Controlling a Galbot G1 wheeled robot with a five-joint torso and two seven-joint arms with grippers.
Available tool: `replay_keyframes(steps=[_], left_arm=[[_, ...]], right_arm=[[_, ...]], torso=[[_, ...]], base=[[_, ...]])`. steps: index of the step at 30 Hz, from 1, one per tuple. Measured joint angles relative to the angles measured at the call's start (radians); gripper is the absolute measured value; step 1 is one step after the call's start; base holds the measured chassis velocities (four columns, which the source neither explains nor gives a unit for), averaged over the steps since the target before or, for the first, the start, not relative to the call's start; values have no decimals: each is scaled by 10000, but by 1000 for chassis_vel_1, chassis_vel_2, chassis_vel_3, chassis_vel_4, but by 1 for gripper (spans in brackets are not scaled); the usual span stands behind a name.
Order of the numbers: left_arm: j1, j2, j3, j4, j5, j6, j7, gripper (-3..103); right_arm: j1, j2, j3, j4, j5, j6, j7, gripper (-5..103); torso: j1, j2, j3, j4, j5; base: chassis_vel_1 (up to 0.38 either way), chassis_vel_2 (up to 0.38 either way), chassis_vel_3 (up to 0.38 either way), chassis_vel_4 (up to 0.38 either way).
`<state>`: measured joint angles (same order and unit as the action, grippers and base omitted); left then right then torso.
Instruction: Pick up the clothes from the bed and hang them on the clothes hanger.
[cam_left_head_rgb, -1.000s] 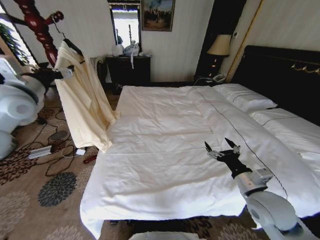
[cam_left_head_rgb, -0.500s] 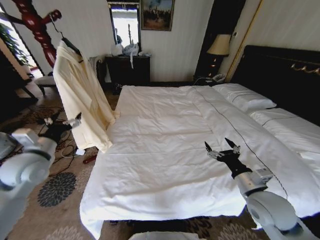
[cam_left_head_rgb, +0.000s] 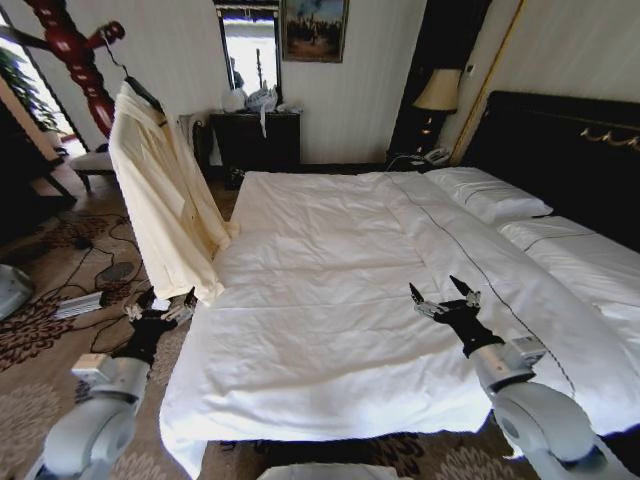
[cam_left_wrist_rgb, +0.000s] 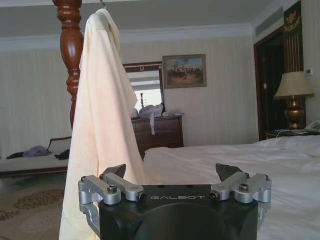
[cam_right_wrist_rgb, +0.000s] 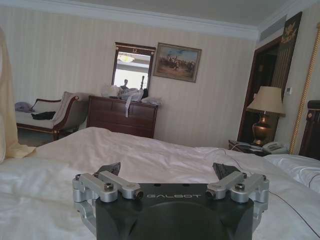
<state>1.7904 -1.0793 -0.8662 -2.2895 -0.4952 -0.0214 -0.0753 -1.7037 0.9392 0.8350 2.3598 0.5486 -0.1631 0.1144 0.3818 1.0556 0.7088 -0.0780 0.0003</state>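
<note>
One cream long-sleeved shirt, the clothes (cam_left_head_rgb: 165, 205), hangs on the clothes hanger (cam_left_head_rgb: 140, 88), a thin black triangle whose small wire hook catches a dark-red wooden coat stand (cam_left_head_rgb: 75, 55) at the room's left, just beside the foot corner of the bed (cam_left_head_rgb: 330, 300). The shirt's long axis runs straight up and down: shoulders spread over the hanger at the top, body and sleeves falling loose under their own weight, the hem ending near the edge of the white duvet. It hangs side-on to the bed, one sleeve trailing toward the mattress. Judging by this, the hanging step looks finished. The left pincer (cam_left_head_rgb: 160, 310) sits low over the patterned carpet, just below the hem and not touching it, its fingers apart and holding nothing; it points level past the shirt. The right pincer (cam_left_head_rgb: 445, 298) hovers over the right half of the duvet, fingers also apart and empty, pointing toward the far wall and apparently idle.
</note>
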Motion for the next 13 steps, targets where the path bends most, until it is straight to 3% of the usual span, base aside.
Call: replay_keyframes(steps=[7,13], left_arm=[[981,-1017,83,99,730,-971,358,100],[1293,-1406,116,101,673,-1161,536,100]], right_arm=[[0,0,0,0,0,0,0,100],[0,1,0,0,0,0,0,100]], torso=[[0,0,0,2,-1],[1,0,0,1,-1]], base=[[0,0,0,0],[0,0,0,0]])
